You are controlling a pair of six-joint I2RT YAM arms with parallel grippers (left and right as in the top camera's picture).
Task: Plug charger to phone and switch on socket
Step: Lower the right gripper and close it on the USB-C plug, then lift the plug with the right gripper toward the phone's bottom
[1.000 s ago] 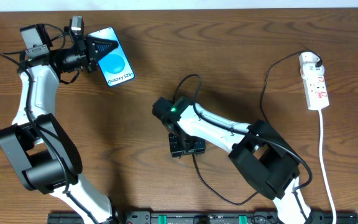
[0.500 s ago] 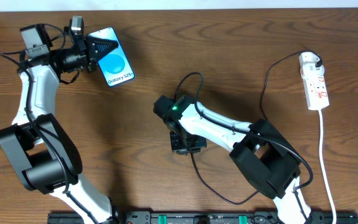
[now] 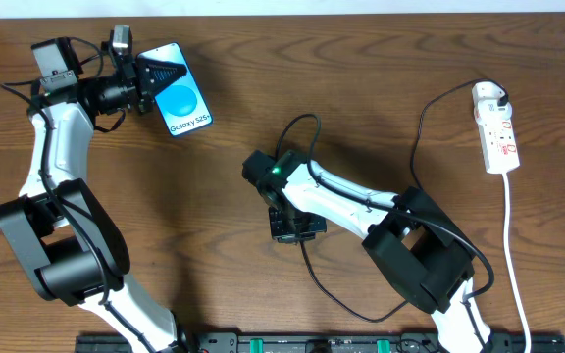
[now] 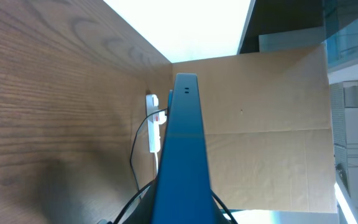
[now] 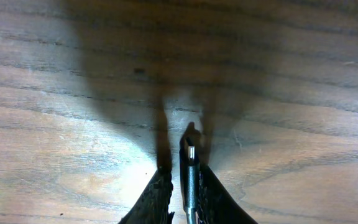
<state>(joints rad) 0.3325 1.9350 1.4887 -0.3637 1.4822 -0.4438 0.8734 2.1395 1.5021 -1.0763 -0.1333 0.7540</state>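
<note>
The phone (image 3: 186, 104) shows its blue screen with "Galaxy" text at the back left, tilted, and my left gripper (image 3: 173, 75) is shut on its upper end. In the left wrist view the phone (image 4: 183, 143) runs edge-on up from the jaws. At mid-table my right gripper (image 3: 297, 231) points down at the wood. Its fingers have closed on the small plug tip (image 5: 191, 163) of the charger, whose thin black cable (image 3: 333, 294) loops away to the white adapter (image 3: 487, 95). The adapter sits in the socket (image 3: 499, 137) at the far right.
The socket's white cord (image 3: 514, 265) runs down the right side to the table's front edge. A black rail (image 3: 322, 343) lies along that edge. A cardboard wall (image 4: 272, 130) stands beyond the socket (image 4: 153, 127) in the left wrist view.
My right gripper's jaws have narrowed from wide apart to closed around the charger's plug tip, shifting slightly. The left arm and the phone have not moved.
</note>
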